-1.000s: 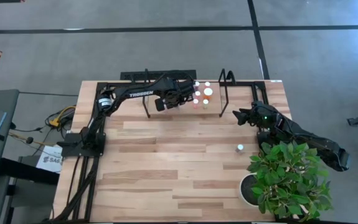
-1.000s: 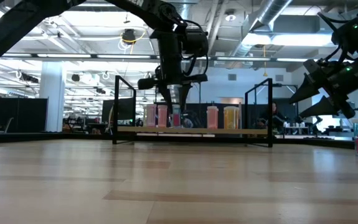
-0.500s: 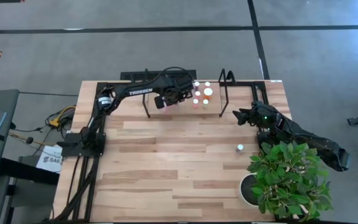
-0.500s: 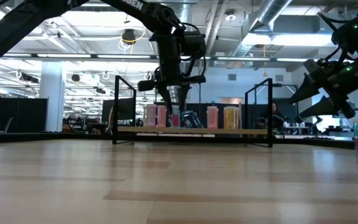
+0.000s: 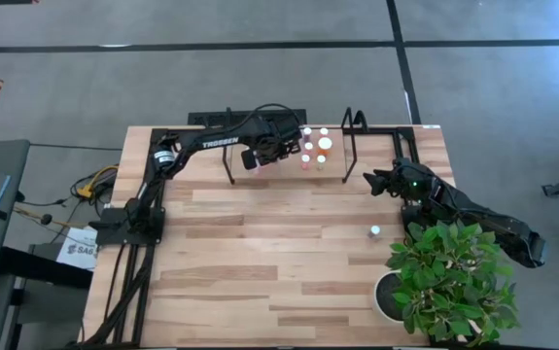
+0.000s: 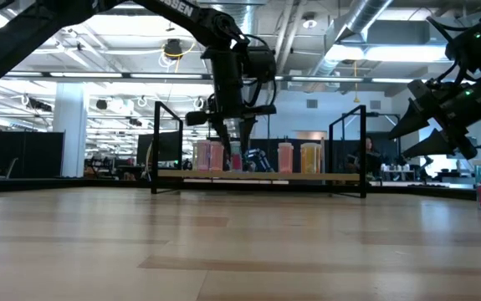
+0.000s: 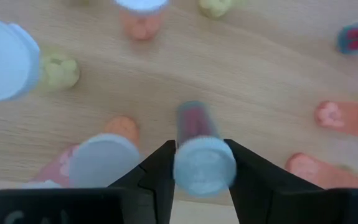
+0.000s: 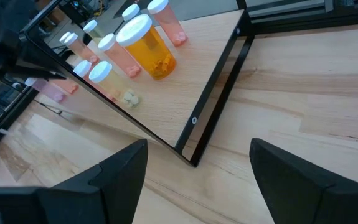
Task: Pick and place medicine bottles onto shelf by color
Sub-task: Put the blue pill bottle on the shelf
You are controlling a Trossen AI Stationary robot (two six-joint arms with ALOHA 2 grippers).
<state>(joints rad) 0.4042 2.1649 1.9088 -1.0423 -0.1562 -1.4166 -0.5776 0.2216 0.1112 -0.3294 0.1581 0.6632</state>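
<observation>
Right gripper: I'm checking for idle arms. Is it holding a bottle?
No. The right gripper is open and empty in its wrist view, with only the shelf frame and table between its fingers.

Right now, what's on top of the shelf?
On the shelf: capped bottles, pink ones and an orange one. The left gripper straddles a dark bottle. Its arm covers the rest.

The dark left arm reaches across to the far middle, its claw [image 7: 197, 171] pointing straight down with both fingers [image 7: 157, 174] flanking a small gap. The dark right arm waits at the right edge, its claw [image 8: 194, 163] spread wide.
</observation>
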